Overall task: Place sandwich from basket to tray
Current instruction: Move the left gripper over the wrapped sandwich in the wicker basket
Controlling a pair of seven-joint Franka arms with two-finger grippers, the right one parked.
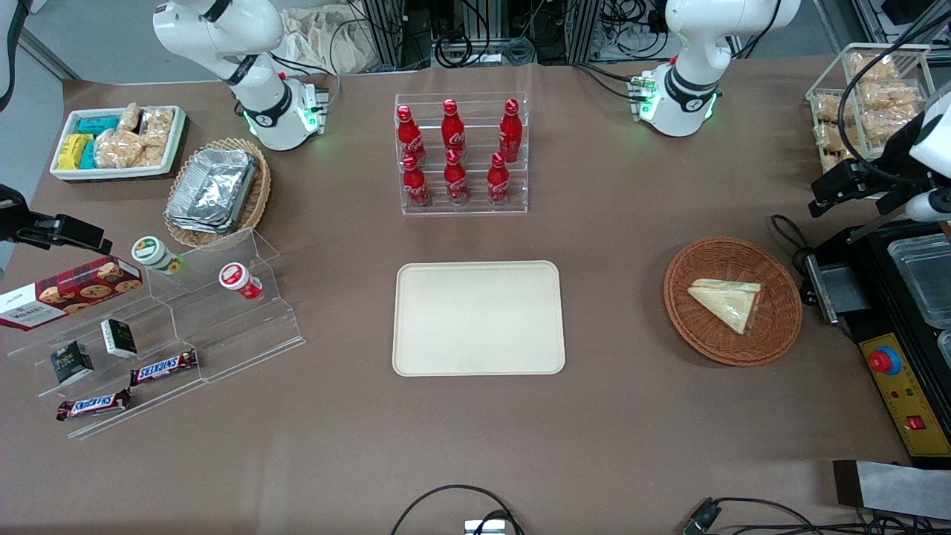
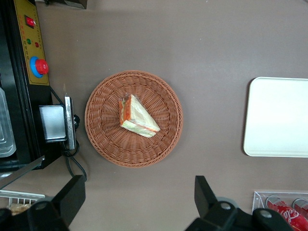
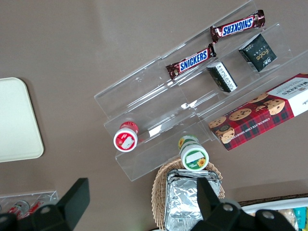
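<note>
The sandwich (image 1: pixel 724 301) (image 2: pixel 137 115), a clear-wrapped triangular wedge with orange-red and green filling along one edge, lies in the round brown wicker basket (image 1: pixel 691 327) (image 2: pixel 106 139). The cream-beige tray (image 1: pixel 479 319) (image 2: pixel 279 118) lies flat in the middle of the table with nothing on it. My left gripper (image 1: pixel 826 197) (image 2: pixel 138 195) hangs high over the table at the working arm's end, a little farther from the front camera than the basket. It is open, its black fingers (image 2: pixel 72 195) wide apart with only bare tabletop between them.
A black machine with a red button (image 1: pixel 884 362) (image 2: pixel 38 66) stands close beside the basket, with a cable (image 1: pixel 787 230) next to it. A clear rack of red bottles (image 1: pixel 461 152) stands farther from the front camera than the tray. A rack of bagged snacks (image 1: pixel 869 96) sits at the table corner.
</note>
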